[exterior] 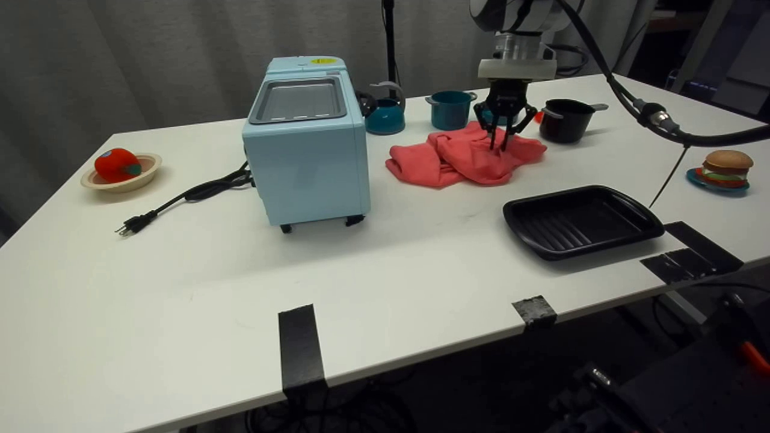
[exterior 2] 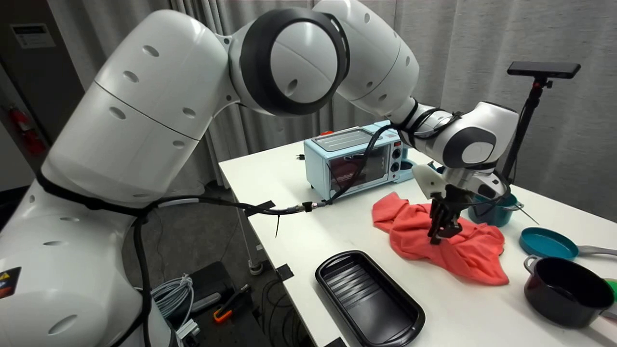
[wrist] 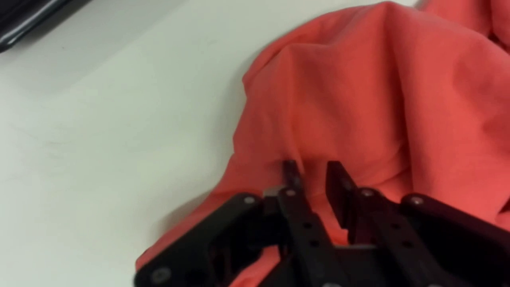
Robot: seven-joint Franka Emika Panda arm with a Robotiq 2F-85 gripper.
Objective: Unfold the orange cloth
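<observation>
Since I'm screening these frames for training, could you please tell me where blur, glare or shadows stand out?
Wrist view: the end effector looks dark and slightly blurred, and a soft shadow skirts the orange cloth; in an exterior view, a black tape strip catches pale glare; in both exterior views, the black tray shows sheen along its ridges.

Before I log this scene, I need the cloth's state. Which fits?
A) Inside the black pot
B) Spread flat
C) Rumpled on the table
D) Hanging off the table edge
C: in both exterior views the cloth lies in uneven folds on the table, and the wrist view shows its creases.
</observation>
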